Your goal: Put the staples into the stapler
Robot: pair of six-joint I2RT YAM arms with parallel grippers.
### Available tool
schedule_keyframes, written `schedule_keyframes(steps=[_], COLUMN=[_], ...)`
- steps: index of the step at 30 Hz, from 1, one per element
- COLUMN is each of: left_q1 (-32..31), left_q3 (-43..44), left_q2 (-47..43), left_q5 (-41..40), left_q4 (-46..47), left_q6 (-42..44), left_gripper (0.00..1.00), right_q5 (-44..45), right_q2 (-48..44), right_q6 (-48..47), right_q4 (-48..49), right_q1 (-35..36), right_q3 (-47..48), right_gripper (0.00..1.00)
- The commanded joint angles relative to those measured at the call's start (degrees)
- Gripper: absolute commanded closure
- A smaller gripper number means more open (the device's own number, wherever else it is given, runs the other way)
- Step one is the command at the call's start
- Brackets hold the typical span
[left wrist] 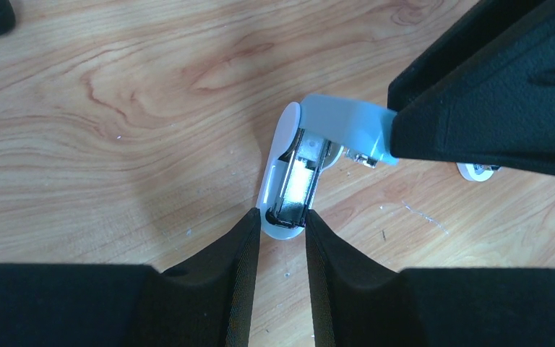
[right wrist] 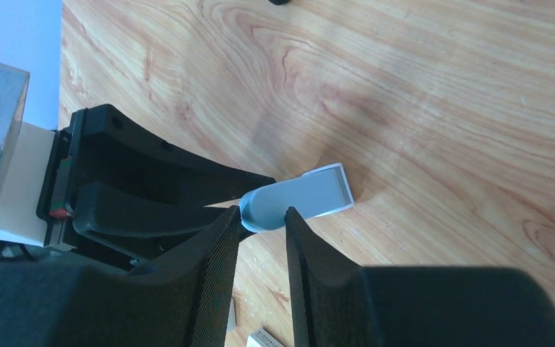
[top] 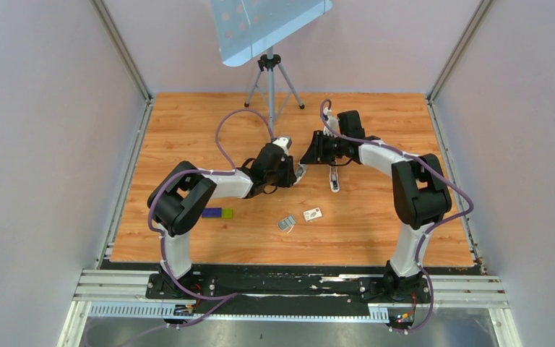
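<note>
the left fingers (left wrist: 242,267) are clamping the near end of the stapler (left wrist: 289,181), which is lying opened over the wooden surface (left wrist: 115,108), midway between the two arms. the right fingers (right wrist: 213,275) are pinching its raised pale lid (right wrist: 311,195).

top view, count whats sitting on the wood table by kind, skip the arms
stapler: 1
grey strip of staples: 1
purple-and-green block: 1
white labelled card: 1
elongated whitish item, too small to name: 1
tripod stand: 1
total: 6
</note>
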Motion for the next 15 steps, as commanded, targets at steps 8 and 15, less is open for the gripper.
schedule_keyframes(steps=[8,15], left_q1=[2.48,4.21], left_q3=[-4.07,-6.88], left_q2=[-4.0,-7.16], left_q5=[-0.57,-0.65], left_q4=[1.78,3.18], left_q6=[-4.55,-7.65], left_gripper=[0.65,0.65], right_q5=[-2.94,-0.68], right_q2=[-1.86,-1.94], right_q6=[1.05,3.41], right_q4=[-0.83,-1.32], right_q1=[0.92,1.39], right_q3=[-2.43,-2.41], right_gripper=[0.64,0.63])
